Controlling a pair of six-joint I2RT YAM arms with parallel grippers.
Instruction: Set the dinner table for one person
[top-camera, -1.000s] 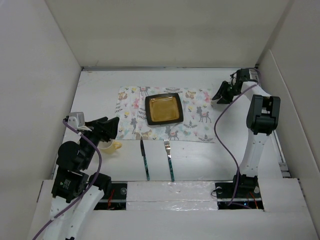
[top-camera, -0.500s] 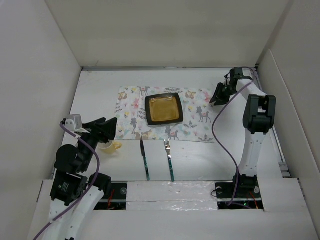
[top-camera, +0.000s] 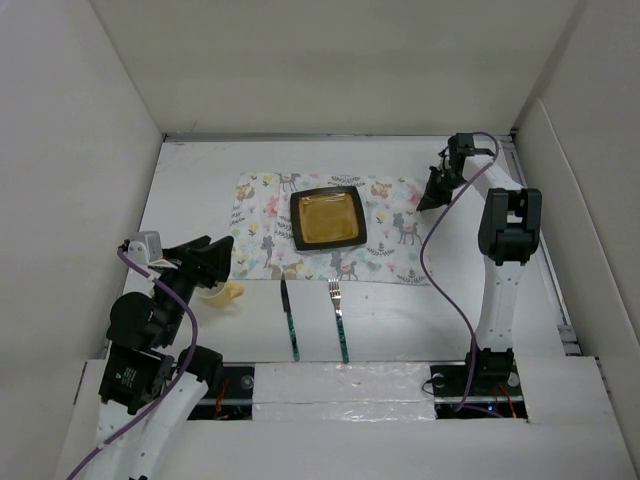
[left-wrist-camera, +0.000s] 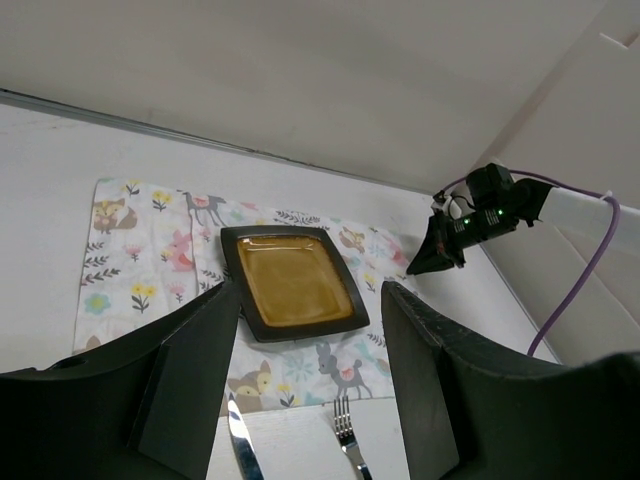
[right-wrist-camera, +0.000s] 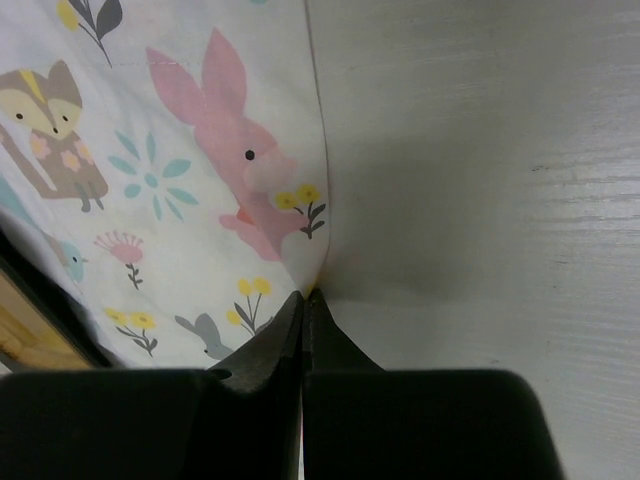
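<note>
- Right wrist view: right gripper (right-wrist-camera: 304, 298) has its fingers pressed together on the right edge of the placemat (right-wrist-camera: 180, 200). The cloth puckers at the tips, so judged pinched.
- Top external view: placemat lies mid-way across the dinner table (top-camera: 200, 180), long axis left-to-right. It stretches leftward from the right gripper, which sits at its far right corner.
- Plate (top-camera: 327, 219) rests on the placemat, so any pull on the cloth would carry it.
- Left gripper (top-camera: 210, 262) hovers wide apart and empty beside a small yellow item (top-camera: 226, 292), well apart from the pinched edge.
- Knife (top-camera: 290, 322) and fork (top-camera: 339, 322) lie on bare table, just beside the placemat's near edge.
- Judgement: right arm is nearer.
</note>
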